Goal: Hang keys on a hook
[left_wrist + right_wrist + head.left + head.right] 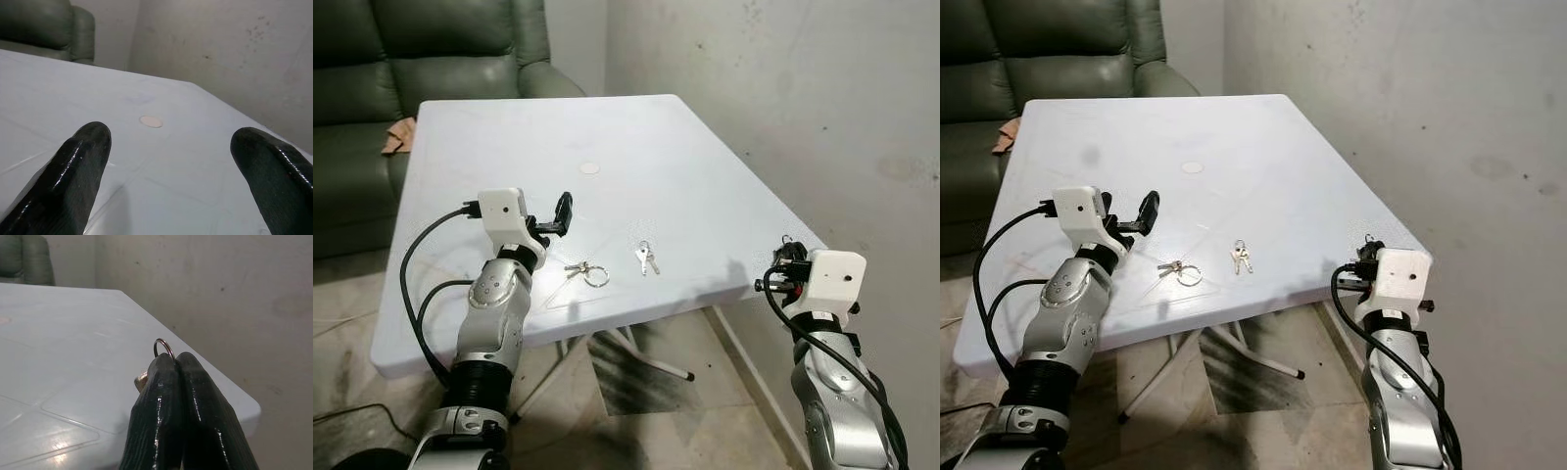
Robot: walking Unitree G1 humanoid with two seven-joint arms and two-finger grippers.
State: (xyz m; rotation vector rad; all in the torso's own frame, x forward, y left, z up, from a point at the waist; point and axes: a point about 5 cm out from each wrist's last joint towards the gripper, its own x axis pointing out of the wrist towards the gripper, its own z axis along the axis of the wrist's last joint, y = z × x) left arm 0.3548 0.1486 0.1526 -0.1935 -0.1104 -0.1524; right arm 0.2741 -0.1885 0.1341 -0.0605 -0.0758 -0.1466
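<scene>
Pinching a key ring [164, 346] tight in right gripper [177, 363], lower right. Left gripper [171, 142] gaping, empty. Probably needing a hook next.

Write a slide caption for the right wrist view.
Right gripper shut on a silver key ring beside the white table.

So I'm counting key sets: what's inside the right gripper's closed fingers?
The right gripper pinches a key ring, its loop poking above the fingertips. The fingers hide any keys below it. Two more sets lie on the table.
</scene>
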